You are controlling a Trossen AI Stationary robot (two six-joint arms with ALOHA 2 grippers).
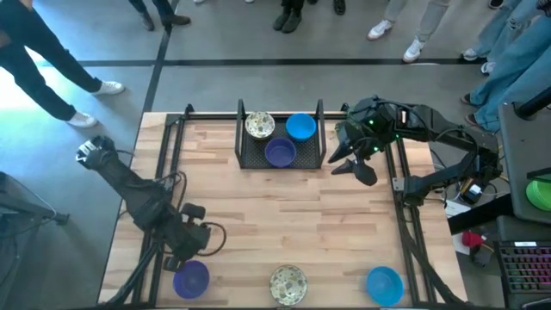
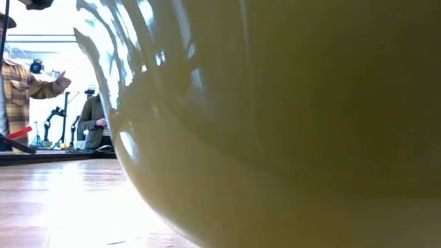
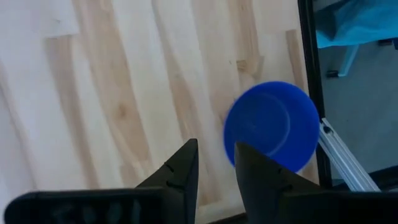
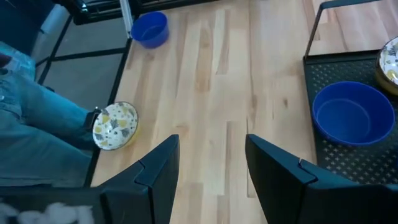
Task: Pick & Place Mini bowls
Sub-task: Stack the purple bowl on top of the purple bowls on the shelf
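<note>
My right gripper hangs over the table just off the right-hand side of the black mesh tray, which sits at the far middle edge. Its two fingers stand apart with bare wood showing between them — nothing is held.

My left gripper is at the near left corner, well above the purple bowl that rests there on the table. In the left wrist view the fingers show a narrow gap between their tips, partly spread and empty; that bowl lies well below the fingertips, close to the table's edge rail.

Bowls found in the tray: one speckled cream bowl at the far left, one bright blue bowl at the far right, one purple bowl on the near side between them.

Bowls along the near edge of the table: the purple one at left, a speckled cream bowl in the middle, a bright blue bowl at right — each well apart from its neighbour.

The low view is almost filled by the glossy cream wall of a bowl standing right against the camera. People stand beyond the far edge.
</note>
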